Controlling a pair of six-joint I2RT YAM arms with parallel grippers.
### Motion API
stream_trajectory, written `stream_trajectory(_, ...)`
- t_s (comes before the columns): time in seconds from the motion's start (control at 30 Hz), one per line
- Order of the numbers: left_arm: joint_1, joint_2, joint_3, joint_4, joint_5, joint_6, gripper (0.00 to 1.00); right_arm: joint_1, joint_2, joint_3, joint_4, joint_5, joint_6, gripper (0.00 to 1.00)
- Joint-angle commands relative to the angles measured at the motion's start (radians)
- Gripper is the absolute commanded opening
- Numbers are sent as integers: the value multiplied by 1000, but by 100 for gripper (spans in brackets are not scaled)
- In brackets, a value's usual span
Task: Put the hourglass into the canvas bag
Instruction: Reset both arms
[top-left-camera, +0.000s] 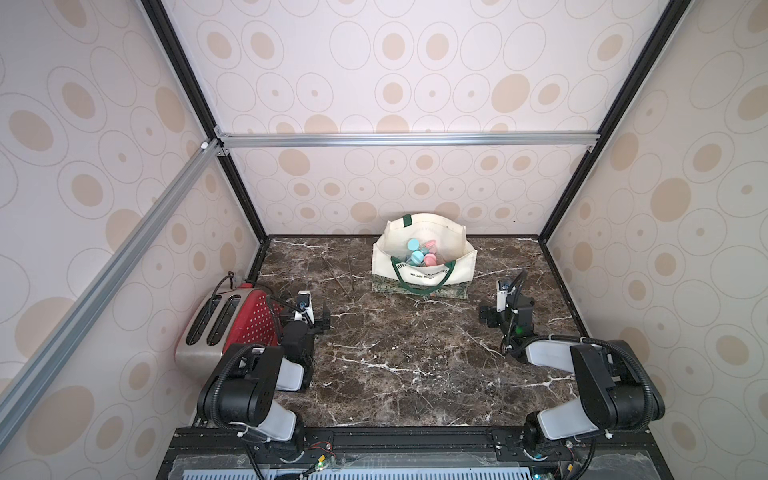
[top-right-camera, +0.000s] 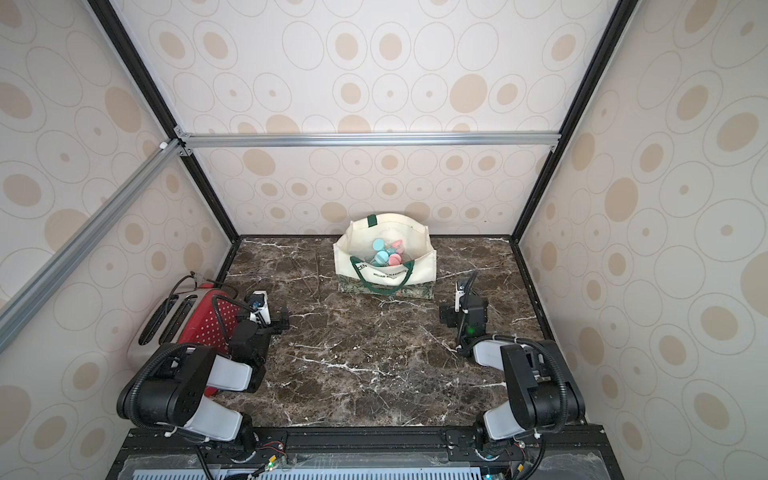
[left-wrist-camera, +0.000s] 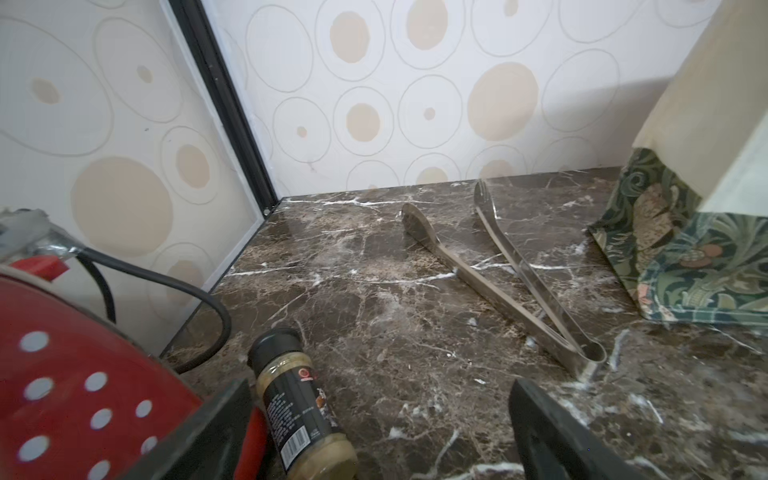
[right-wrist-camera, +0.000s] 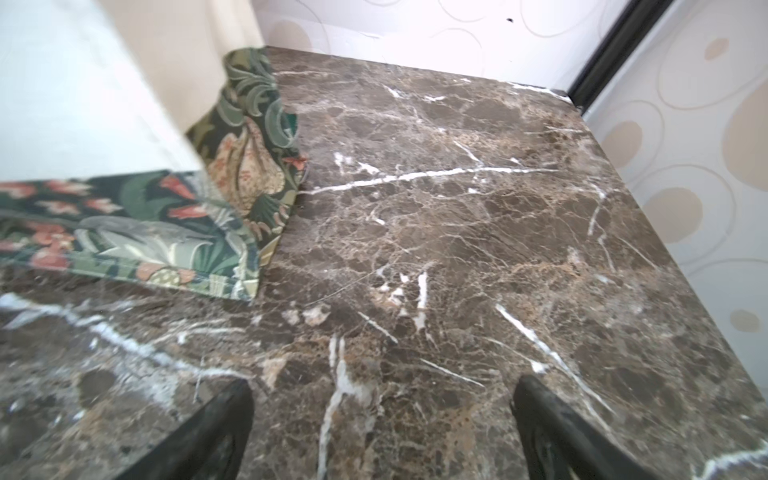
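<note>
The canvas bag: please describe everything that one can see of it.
The canvas bag is a cream cloth tote. It stands upright on the marble tabletop near the back wall, with its mouth wide open. It has dark green handles; the front one hangs down over black printed lettering. A green floral band runs along its base. Inside lie what look like hourglasses with light blue and pink ends. Only the tabletop and these contents touch it.

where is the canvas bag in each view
a top view: canvas bag stands open at the back of the marble table, about mid-width.
a top view: same spot.
left wrist: one end of it, beside the tongs.
right wrist: a near corner of it.
shared landmark: its green floral band, seen in all four.
</note>
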Motion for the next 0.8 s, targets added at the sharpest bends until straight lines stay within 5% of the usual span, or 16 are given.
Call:
stream_trajectory(0.0,40,20,56,5,86,-10,98,-37,74,-51,259,-92,-17,100)
stream_trajectory(0.1,74,23,79,-35,110,-45,98,-89,53,23,72,-137,39,100)
stream_trajectory(0.77,74,14,68,-26,94,-48,98,-88,48,10,93,-142,29,100)
